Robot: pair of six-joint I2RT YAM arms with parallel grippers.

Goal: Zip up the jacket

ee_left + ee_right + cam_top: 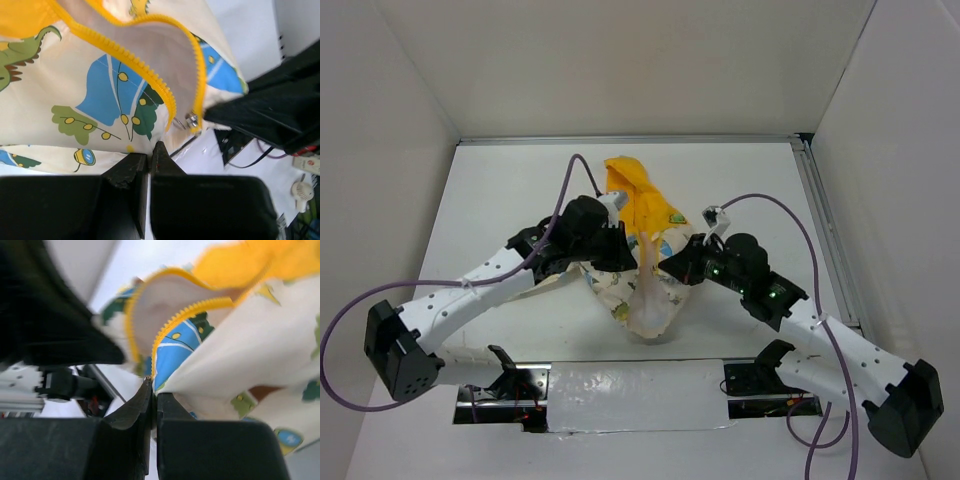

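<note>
Overhead view: the jacket (645,290) sits bunched and partly raised at the middle of the worktop (520,180), with its yellow hood (635,195) on the far side. My left claw (612,248) and right claw (677,265) flank it.

Left wrist view: my left claw (150,157) is pressed almost closed, and its tips appear to pinch the jacket's lower edge just beside the foot of the zip. The metal slider (191,120) hangs at the bottom of the open front. The two rows of yellow zip teeth (125,57) spread apart above it.

Right wrist view: my right claw (152,387) is closed, with cream fabric drawn into its tips below the other edge of the zip.

Risks, as I judge them:
- Neither claw holds the slider, so the zip cannot rise until one of them lets go and takes it. The raised cloth would then sag and the teeth would fall out of line.
- Both grips are thin pinches on slippery fabric, so a pull along the zip could strip the edge out of the tips.
- My two arms work close together, and a careless reach for the slider could knock one against the other.
- Loose lining could catch in the slider.
</note>
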